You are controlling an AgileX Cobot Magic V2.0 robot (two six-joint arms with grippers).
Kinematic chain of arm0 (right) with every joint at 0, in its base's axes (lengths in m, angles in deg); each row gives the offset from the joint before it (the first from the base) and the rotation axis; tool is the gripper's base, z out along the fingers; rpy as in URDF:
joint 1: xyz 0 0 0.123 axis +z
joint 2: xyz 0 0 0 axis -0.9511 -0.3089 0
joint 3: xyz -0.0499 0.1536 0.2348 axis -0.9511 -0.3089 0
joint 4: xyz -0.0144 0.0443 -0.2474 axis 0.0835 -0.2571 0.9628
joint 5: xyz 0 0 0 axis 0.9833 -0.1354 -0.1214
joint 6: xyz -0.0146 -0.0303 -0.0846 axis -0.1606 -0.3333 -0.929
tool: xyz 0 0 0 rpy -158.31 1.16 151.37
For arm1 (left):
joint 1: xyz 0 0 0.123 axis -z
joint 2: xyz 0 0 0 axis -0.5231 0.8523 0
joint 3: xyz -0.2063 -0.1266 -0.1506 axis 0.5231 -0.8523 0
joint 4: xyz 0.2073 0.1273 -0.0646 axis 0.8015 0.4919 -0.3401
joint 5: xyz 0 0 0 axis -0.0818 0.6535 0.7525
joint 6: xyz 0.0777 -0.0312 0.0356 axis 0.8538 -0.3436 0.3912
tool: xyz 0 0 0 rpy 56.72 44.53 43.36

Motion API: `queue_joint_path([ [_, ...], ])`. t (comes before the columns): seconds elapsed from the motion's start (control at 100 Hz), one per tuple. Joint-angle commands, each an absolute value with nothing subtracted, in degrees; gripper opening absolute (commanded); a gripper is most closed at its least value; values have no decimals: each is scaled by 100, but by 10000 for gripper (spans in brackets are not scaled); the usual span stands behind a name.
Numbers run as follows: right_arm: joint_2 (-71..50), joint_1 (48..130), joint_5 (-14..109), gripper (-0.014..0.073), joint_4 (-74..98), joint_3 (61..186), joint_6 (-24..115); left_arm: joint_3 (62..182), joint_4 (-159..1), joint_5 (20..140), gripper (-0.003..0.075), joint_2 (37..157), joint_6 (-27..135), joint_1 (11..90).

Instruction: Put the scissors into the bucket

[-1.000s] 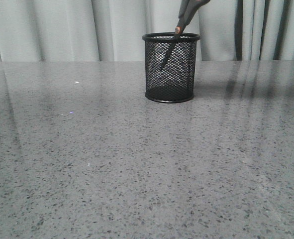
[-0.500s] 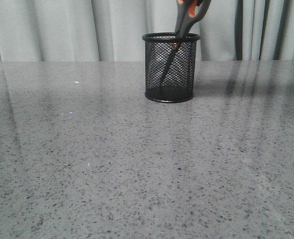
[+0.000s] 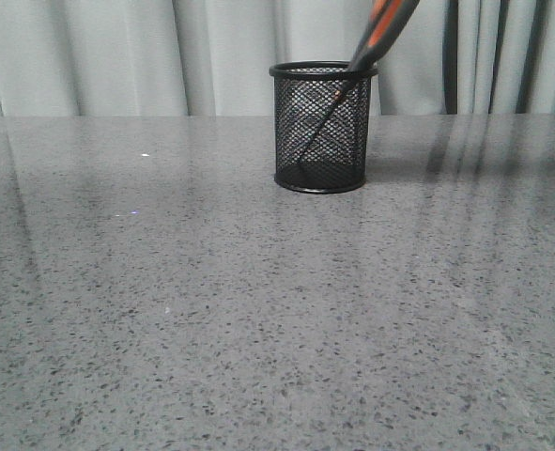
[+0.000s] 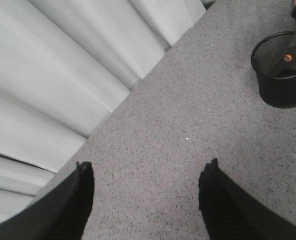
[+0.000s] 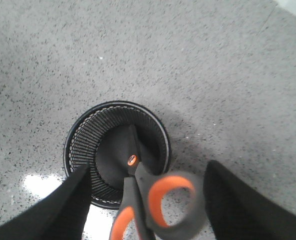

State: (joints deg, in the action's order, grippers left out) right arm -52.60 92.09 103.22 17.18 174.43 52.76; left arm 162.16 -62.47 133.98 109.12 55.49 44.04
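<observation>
The black mesh bucket (image 3: 319,127) stands at the back middle of the table. The scissors (image 3: 380,33) stand in it blades down, tips at its base, and their grey and orange handles lean right over the rim. In the right wrist view my right gripper (image 5: 149,169) hangs open just above the bucket (image 5: 87,125). The scissors' handles (image 5: 142,180) lie between its fingers, with a gap on each side. My left gripper (image 4: 148,172) is open and empty over bare table, well away from the bucket (image 4: 282,85) and scissors (image 4: 288,57). Neither gripper shows in the front view.
Pale curtains (image 3: 117,56) hang behind the table's far edge. The grey speckled tabletop (image 3: 258,310) stretches in front of the bucket and to both sides. In the left wrist view the curtain (image 4: 62,75) runs close along the table's edge.
The scissors have slid down until their tips reach the bucket's base. Their handles have tipped over to the right against the rim.
</observation>
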Motion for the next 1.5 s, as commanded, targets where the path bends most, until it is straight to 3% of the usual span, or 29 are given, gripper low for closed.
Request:
queue_joint_path([
  [0.0,-4843,9041,10208,433,1740,17756,5247,16381,-6266,13162,416,10792,5468,4402],
  [0.16,-4551,8828,10271,421,1740,17767,5412,16381,-6241,13199,411,10792,5468,4402],
  [0.25,-4362,8765,10320,413,1704,17767,5477,16381,-6241,13170,364,10792,5468,4402],
  [0.32,-4216,8765,10320,413,1635,17767,5477,16381,-6241,13170,284,10792,5468,4402],
  [0.42,-3981,8765,10226,412,1345,17767,5477,16381,-6241,13170,111,10792,5468,4402],
  [0.5,-3762,8765,10033,358,1130,17731,5477,16381,-6241,13204,-23,10792,5468,4402],
  [0.78,-3061,8765,9556,-74,1008,16940,5358,16355,-6399,13241,-21,10792,5181,4402],
  [1.06,-1752,8765,7545,-64,1008,14890,5313,15164,-6702,11733,-21,10057,5021,4402],
  [1.27,-369,8765,5551,-65,1008,12855,5274,13091,-6788,9750,-21,8762,4918,4402],
  [1.49,1225,8765,4898,-64,1051,10846,5256,10634,-7248,8050,-21,7177,4918,4402],
])
